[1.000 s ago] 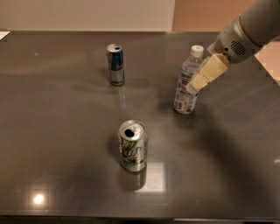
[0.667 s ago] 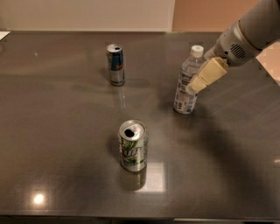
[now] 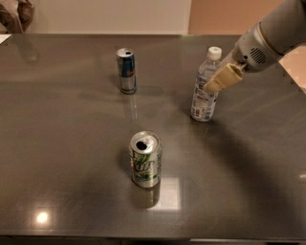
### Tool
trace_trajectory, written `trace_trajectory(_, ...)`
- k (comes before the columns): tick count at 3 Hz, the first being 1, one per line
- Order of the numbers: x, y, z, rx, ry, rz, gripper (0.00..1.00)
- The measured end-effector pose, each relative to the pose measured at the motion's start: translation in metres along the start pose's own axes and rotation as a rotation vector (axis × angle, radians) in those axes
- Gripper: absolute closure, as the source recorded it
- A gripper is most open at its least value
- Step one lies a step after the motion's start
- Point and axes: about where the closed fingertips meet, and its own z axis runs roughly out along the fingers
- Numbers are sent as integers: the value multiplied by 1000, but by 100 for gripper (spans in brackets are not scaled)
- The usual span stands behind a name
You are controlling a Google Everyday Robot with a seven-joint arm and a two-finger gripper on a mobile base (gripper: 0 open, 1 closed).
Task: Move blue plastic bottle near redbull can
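The blue plastic bottle point(image 3: 203, 103) stands upright on the dark table point(image 3: 71, 143), right of centre, with its white cap on top. The redbull can point(image 3: 126, 70) stands upright further back and to the left, well apart from the bottle. My gripper point(image 3: 215, 83) reaches in from the upper right and sits against the bottle's upper body, its beige pad overlapping the bottle's right side just below the neck.
An opened green-and-white soda can point(image 3: 145, 159) stands in the front middle of the table. A brown object point(image 3: 15, 14) sits beyond the table's far left corner. The table's right edge runs close behind my arm.
My gripper has shifted slightly downward and is closing on the bottle. The bottle has shifted slightly back, and both cans stand where they were.
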Motion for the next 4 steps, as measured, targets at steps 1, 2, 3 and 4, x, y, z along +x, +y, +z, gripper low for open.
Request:
trace_trajectory(1,-11,1,-3,-5,-17,-16,85)
trace_trajectory(2,-36,5,-6,-18,-45,-57,100)
trace_trajectory(3,-67,7,-2,-34,-61,-102,100)
trace_trajectory(4,-105,7,11,-51,-74,-146,100)
